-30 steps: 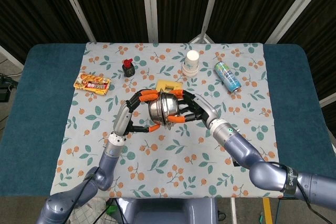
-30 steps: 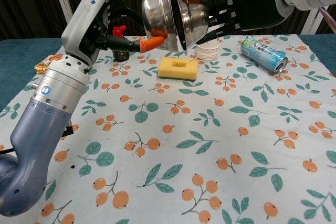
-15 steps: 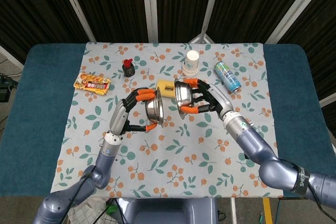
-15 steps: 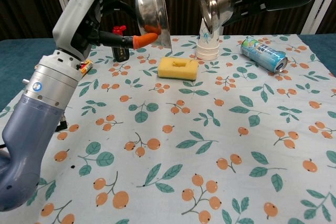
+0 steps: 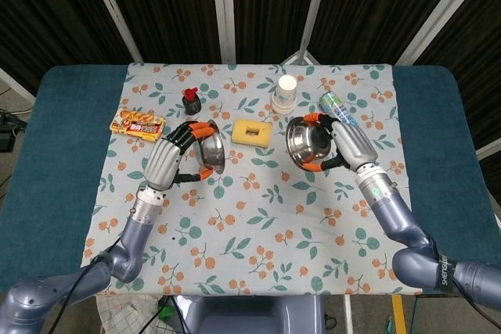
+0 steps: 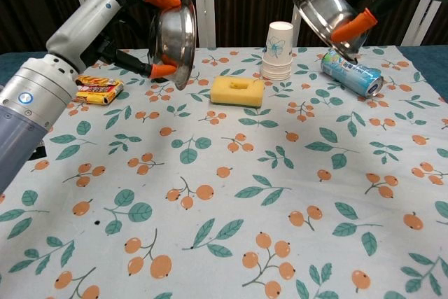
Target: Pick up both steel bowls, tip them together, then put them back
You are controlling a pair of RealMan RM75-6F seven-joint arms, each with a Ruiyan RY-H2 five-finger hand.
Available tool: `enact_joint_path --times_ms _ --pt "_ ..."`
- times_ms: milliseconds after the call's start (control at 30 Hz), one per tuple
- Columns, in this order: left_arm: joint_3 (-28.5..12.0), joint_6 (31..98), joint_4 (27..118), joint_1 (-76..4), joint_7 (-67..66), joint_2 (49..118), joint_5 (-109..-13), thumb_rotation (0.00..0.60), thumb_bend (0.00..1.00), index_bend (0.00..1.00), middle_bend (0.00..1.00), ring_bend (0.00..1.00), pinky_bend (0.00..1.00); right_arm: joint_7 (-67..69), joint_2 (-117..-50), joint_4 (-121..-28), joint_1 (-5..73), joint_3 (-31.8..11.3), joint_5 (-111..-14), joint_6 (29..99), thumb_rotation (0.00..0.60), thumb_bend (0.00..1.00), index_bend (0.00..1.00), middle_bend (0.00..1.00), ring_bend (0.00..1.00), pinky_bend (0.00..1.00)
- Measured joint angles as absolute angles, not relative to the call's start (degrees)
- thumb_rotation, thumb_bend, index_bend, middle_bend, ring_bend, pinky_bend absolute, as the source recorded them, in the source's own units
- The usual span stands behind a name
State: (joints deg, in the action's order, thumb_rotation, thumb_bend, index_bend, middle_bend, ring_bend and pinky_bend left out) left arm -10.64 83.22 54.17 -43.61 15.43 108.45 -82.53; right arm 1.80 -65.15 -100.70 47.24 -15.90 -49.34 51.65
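bright, even overhead light; soft shadows on the tablecloth (image 6: 280, 173), dark backdrop, edges perhaps slightly warped.

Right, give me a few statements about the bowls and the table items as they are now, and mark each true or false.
1. The left hand holds a shiny steel bowl off the table. True.
2. The two steel bowls touch rim to rim. False: the right hand holds its steel bowl well apart.
3. The yellow rectangular sponge lies between the bowls. True.
4. The white paper cup stack lies on its side. False: it stands upright.
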Motion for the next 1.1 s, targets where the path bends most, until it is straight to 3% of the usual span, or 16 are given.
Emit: enact_joint_path --times_ms 200,400,733,1100 --pt "-11.95 72.46 77.01 -41.52 -7.34 98.28 -67.30 0.600 0.09 0.42 0.27 0.19 0.43 -8.56 -67.83 -95.24 47.21 -10.42 -57.17 53.27 0.600 0.22 0.45 0.28 0.45 0.47" --pt "-13.49 65.16 87.16 -41.40 -23.95 91.90 -48.55 0.600 0.09 0.41 0.27 0.19 0.43 -17.44 -71.72 -89.56 47.18 -6.56 -61.16 54.59 0.600 0.22 0.45 0.28 0.44 0.47" --pt "-15.52 62.85 92.78 -45.75 -37.88 89.31 -31.27 0.600 0.09 0.39 0.26 0.19 0.43 -24.14 -76.98 -83.43 47.02 -4.18 -62.97 54.43 0.600 0.22 0.45 0.28 0.41 0.43" --pt "-17.53 63.90 91.01 -48.50 -37.80 91.18 -29.04 0.600 0.07 0.37 0.24 0.19 0.43 -29.12 -79.65 -81.44 47.17 -3.45 -59.72 51.26 0.600 0.22 0.45 0.28 0.33 0.35"
